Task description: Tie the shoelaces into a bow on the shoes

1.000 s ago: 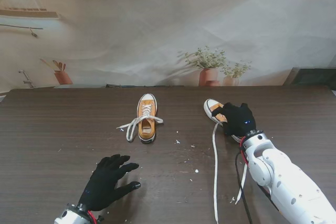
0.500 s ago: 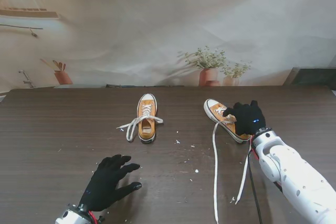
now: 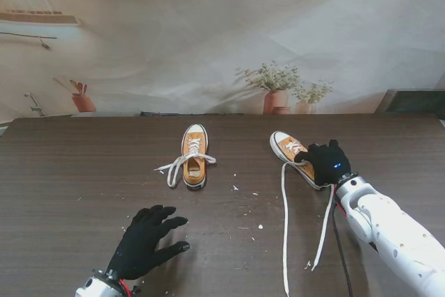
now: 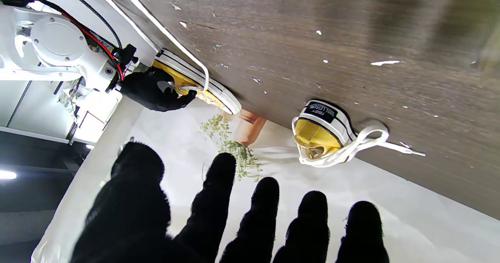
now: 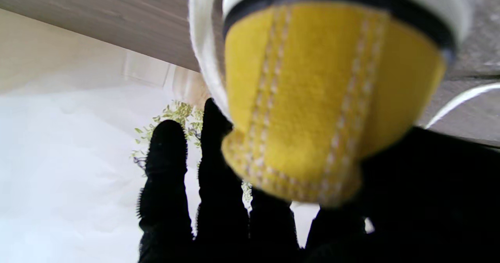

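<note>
The right hand rests over the heel end of the right shoe, a yellow sneaker with a white sole that lies angled on the dark desk. From the right wrist view the yellow heel fills the frame just in front of the black fingers, which stretch past it. Whether the hand is actually clamped on the shoe cannot be told. Two loose white laces run from this shoe across the desk, trailing back past the hand toward the robot.

The left hand hovers above the desk near its front edge with fingers spread apart, holding nothing. Well beyond its fingertips stands the left shoe, also yellow, its toe pointing away from the hand. Its white laces are tied in a bow, spilling over the shoe's sides.

Small pale specks are scattered on the desk between the two hands.
</note>
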Robot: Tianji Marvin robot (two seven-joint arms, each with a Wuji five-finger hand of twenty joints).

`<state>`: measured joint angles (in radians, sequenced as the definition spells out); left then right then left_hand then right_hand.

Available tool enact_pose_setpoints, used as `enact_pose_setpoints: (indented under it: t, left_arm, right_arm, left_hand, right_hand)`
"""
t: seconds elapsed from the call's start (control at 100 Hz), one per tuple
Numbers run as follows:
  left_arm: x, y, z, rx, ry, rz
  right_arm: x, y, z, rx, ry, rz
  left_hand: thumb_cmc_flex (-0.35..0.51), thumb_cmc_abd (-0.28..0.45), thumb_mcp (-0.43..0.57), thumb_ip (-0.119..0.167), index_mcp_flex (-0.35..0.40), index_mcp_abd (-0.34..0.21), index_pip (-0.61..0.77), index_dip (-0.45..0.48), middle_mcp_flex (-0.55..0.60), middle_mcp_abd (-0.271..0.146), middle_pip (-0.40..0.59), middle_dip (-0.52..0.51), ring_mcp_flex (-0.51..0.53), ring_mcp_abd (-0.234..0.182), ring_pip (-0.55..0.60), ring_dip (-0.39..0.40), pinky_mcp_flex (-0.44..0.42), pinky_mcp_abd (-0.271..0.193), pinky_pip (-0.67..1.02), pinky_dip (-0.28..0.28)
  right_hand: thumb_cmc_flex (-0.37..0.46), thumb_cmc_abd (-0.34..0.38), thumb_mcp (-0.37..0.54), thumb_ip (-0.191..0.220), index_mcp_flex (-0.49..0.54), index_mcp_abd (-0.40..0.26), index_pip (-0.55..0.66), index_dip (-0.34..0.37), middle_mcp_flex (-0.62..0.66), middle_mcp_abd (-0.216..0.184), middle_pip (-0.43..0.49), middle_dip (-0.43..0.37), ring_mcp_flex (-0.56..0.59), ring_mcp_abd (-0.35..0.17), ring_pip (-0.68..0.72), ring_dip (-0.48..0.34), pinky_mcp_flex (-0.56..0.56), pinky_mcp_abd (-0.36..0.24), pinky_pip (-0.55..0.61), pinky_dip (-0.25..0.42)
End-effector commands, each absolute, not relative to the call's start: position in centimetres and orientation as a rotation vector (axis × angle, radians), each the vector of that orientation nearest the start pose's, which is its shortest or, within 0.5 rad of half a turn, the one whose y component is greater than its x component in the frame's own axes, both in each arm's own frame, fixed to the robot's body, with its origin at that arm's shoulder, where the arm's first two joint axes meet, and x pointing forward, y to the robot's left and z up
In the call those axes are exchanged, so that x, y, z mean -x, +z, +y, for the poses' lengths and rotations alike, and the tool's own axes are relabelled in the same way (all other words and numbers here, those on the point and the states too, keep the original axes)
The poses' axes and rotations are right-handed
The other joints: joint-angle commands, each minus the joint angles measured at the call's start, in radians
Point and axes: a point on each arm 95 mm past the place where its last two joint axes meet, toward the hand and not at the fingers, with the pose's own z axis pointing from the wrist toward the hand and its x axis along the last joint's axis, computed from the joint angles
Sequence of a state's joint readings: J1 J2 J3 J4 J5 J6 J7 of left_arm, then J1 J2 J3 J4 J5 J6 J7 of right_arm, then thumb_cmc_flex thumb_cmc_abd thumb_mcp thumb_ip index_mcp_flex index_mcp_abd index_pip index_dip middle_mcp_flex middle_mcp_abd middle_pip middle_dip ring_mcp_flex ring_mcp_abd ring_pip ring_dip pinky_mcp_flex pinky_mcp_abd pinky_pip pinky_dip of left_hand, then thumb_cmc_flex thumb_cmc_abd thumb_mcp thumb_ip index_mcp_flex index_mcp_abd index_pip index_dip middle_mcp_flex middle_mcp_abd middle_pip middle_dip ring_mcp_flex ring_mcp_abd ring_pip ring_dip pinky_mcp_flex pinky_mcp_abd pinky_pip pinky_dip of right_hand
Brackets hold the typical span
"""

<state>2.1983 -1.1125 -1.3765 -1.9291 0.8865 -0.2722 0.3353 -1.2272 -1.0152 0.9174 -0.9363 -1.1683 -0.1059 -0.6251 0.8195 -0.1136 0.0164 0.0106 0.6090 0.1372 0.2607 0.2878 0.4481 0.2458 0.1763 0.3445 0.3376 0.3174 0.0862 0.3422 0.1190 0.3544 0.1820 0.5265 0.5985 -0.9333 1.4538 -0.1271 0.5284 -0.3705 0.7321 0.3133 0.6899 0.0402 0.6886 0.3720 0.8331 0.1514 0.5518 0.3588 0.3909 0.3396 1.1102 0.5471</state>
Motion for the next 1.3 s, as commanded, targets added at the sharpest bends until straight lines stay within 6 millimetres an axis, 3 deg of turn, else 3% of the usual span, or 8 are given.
enact_pose_setpoints:
  t: [0.0, 0.37, 0.79, 0.89, 1.05, 1.13, 1.19, 1.29]
  left_arm:
    - [-22.0, -34.1, -1.2, 1.368, -1.898, 1.319]
    - [-22.1, -34.0, -1.3, 1.354, -1.914, 1.292]
    - [-22.0, -33.8, -1.0, 1.355, -1.916, 1.276]
    - [-22.0, -33.8, -1.0, 1.36, -1.915, 1.275]
    - [-22.1, -33.8, -1.1, 1.367, -1.916, 1.277]
    - [-22.1, -33.7, -1.1, 1.368, -1.92, 1.274]
    - [-22.1, -33.7, -1.1, 1.37, -1.923, 1.273]
    - [-22.0, -33.7, -1.1, 1.368, -1.929, 1.273]
  right_arm:
    - [-45.4, -39.4, -8.8, -0.758, 1.335, 1.547]
    - [-45.8, -38.3, -5.3, -0.904, 1.449, 1.551]
    - [-47.3, -40.3, -5.2, -1.027, 1.43, 1.519]
    - [-47.6, -41.0, -5.6, -1.026, 1.412, 1.513]
    - [-47.4, -41.7, -5.3, -1.026, 1.442, 1.443]
    - [-47.1, -41.4, -4.9, -1.003, 1.487, 1.393]
    - [-46.8, -41.0, -4.5, -0.967, 1.524, 1.368]
    - [-46.1, -39.8, -3.5, -0.895, 1.587, 1.349]
  left_hand:
    - [0.04, 0.037, -0.021, 0.01, 0.016, -0.114, 0.002, 0.014, 0.004, 0.011, 0.008, -0.007, 0.016, -0.001, 0.003, 0.027, 0.002, 0.027, 0.004, 0.016]
    - [0.078, 0.017, -0.015, 0.005, 0.034, -0.19, 0.061, 0.046, 0.019, 0.004, 0.019, -0.005, 0.027, -0.002, 0.006, 0.03, 0.011, 0.027, 0.007, 0.017]
    - [0.079, 0.018, -0.016, 0.005, 0.042, -0.186, 0.069, 0.044, 0.028, -0.003, 0.025, -0.005, 0.043, 0.002, 0.01, 0.032, 0.018, 0.032, 0.01, 0.017]
    - [0.076, 0.022, -0.016, 0.005, 0.044, -0.174, 0.068, 0.042, 0.028, 0.0, 0.025, -0.006, 0.044, 0.001, 0.01, 0.033, 0.018, 0.033, 0.01, 0.017]
    - [0.064, 0.042, -0.019, 0.004, 0.048, -0.132, 0.055, 0.03, 0.027, 0.004, 0.025, -0.006, 0.046, 0.002, 0.01, 0.034, 0.019, 0.035, 0.01, 0.017]
    - [0.063, 0.046, -0.02, 0.004, 0.053, -0.117, 0.048, 0.025, 0.028, 0.005, 0.025, -0.006, 0.046, 0.002, 0.01, 0.034, 0.018, 0.036, 0.01, 0.017]
    - [0.061, 0.048, -0.021, 0.004, 0.049, -0.094, 0.037, 0.017, 0.026, 0.006, 0.025, -0.006, 0.046, 0.001, 0.01, 0.034, 0.019, 0.037, 0.01, 0.017]
    - [0.058, 0.05, -0.022, 0.004, 0.052, -0.081, 0.025, 0.011, 0.025, 0.005, 0.026, -0.006, 0.046, 0.001, 0.009, 0.035, 0.02, 0.037, 0.011, 0.017]
  right_hand:
    - [-0.013, -0.071, -0.002, -0.026, -0.046, -0.044, -0.007, -0.017, -0.016, -0.012, -0.018, -0.018, 0.008, -0.001, -0.022, -0.017, -0.001, 0.01, -0.012, -0.012]
    - [-0.186, -0.041, -0.113, -0.066, -0.165, -0.034, -0.031, -0.042, -0.082, -0.011, -0.045, -0.027, -0.039, 0.047, -0.146, -0.056, -0.05, 0.015, -0.068, -0.04]
    - [-0.134, 0.007, -0.111, -0.048, -0.117, -0.02, -0.013, -0.041, -0.031, -0.018, -0.047, -0.029, 0.105, 0.061, -0.121, -0.033, 0.039, 0.047, -0.036, -0.027]
    - [-0.125, 0.094, -0.108, -0.034, -0.085, -0.01, 0.005, -0.032, 0.002, -0.029, -0.053, -0.032, 0.148, 0.061, -0.11, -0.025, 0.075, 0.048, -0.019, -0.031]
    - [-0.004, 0.188, -0.063, -0.005, 0.113, 0.023, 0.051, -0.009, 0.142, -0.036, -0.072, -0.044, 0.337, 0.025, -0.019, 0.002, 0.252, 0.048, 0.082, -0.049]
    - [0.112, 0.157, -0.07, -0.146, 0.329, 0.08, 0.093, -0.018, 0.317, -0.017, -0.089, -0.053, 0.465, -0.011, 0.118, 0.047, 0.392, 0.053, 0.195, -0.056]
    - [0.168, 0.127, -0.061, -0.177, 0.469, 0.112, 0.208, -0.113, 0.45, -0.005, -0.062, -0.043, 0.478, -0.045, 0.299, 0.12, 0.464, 0.053, 0.279, -0.041]
    - [0.201, 0.107, -0.027, -0.194, 0.588, 0.126, 0.267, 0.09, 0.523, 0.032, 0.153, 0.039, 0.483, -0.079, 0.552, 0.171, 0.538, 0.061, 0.393, 0.052]
